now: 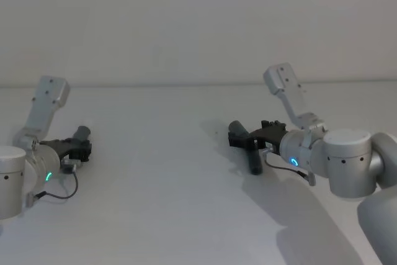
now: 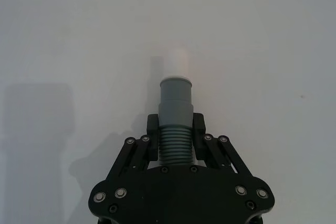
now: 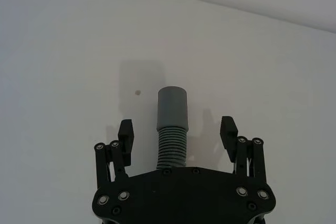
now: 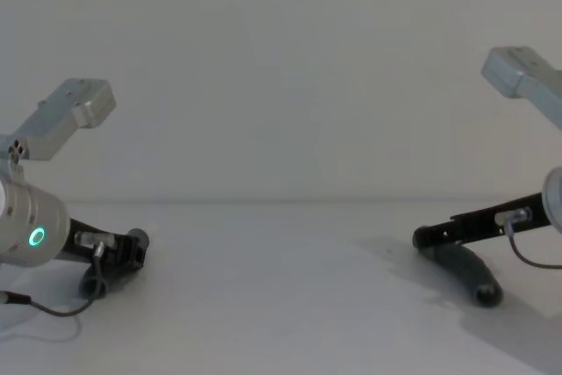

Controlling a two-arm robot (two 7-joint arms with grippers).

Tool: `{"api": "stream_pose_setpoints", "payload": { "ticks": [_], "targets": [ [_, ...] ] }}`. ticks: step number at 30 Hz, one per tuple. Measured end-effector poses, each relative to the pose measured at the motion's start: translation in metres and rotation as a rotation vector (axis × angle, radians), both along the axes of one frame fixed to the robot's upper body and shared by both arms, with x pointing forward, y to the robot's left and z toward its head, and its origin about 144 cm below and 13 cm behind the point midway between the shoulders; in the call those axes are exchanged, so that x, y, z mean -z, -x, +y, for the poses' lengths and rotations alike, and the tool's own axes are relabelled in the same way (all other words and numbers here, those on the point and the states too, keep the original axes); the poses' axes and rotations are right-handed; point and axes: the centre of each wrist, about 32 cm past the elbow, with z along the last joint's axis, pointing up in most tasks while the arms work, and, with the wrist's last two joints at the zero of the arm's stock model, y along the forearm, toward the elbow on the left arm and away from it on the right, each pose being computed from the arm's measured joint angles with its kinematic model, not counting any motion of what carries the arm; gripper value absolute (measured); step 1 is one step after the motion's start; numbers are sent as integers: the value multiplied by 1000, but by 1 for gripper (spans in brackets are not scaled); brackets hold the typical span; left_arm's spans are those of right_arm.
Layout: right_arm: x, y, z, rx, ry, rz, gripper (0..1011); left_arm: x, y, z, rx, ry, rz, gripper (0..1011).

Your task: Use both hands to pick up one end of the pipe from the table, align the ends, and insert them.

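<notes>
Nearest me, low in the left wrist view, is the black body of my left gripper (image 2: 175,129), its pads clamped on the ribbed middle of the tipped pipe piece (image 2: 176,98), whose whitish tip (image 2: 176,62) points up the frame; whether this piece rides clear of the table (image 1: 161,209) I cannot tell; in the head view that gripper sits at lower left; right of centre, my right gripper (image 3: 177,129) stands spread wide astride the plain pipe piece (image 3: 172,106), both pads apart from it, and this piece lies on the table. I judge the step in hand to be the right-side grasp; to do it well I should close squarely on the ribs, behind the smooth cuff (image 3: 172,98), leaving that cuff bare to take the tip; a skewed pinch would likely roll the piece. The two pieces are well apart, with bare table between them across the middle of the frame, so there is room to bring them together; the wall (image 1: 186,23) bounds the upper part, and a thin cable (image 1: 62,193) loops beside my left wrist.
</notes>
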Motion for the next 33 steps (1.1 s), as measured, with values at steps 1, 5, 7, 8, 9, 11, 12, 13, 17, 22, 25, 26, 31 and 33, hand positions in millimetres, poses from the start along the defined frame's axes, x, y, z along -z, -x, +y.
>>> {"api": "stream_pose_setpoints", "payload": {
  "ticks": [1, 5, 7, 8, 9, 11, 12, 13, 17, 22, 25, 26, 31, 33],
  "targets": [
    [0, 0, 0, 0, 0, 0, 1002, 0, 0, 0, 0, 0, 0, 336],
    [1, -1, 2, -13, 23, 4, 1002, 0, 0, 0, 0, 0, 0, 336],
    [1, -2, 3, -18, 32, 6, 1002, 0, 0, 0, 0, 0, 0, 336],
    [1, -2, 3, -20, 34, 8, 1002, 0, 0, 0, 0, 0, 0, 336],
    [1, -2, 3, -23, 39, 11, 1002, 0, 0, 0, 0, 0, 0, 336],
    [1, -2, 4, -25, 43, 14, 1002, 0, 0, 0, 0, 0, 0, 336],
    [2, -3, 4, -25, 45, 16, 1002, 0, 0, 0, 0, 0, 0, 336],
    [2, -3, 4, -25, 47, 18, 1002, 0, 0, 0, 0, 0, 0, 336],
    [3, -4, 4, -26, 54, 29, 1002, 0, 0, 0, 0, 0, 0, 336],
    [4, -4, 4, -25, 57, 38, 1002, 0, 0, 0, 0, 0, 0, 336],
    [5, -5, 4, -23, 59, 44, 1002, 0, 0, 0, 0, 0, 0, 336],
    [5, -5, 4, -23, 59, 44, 1002, 0, 0, 0, 0, 0, 0, 336],
    [5, -5, 4, -21, 59, 51, 1002, 0, 0, 0, 0, 0, 0, 336],
    [5, -6, 4, -20, 59, 53, 1002, 0, 0, 0, 0, 0, 0, 336]
  ]
}}
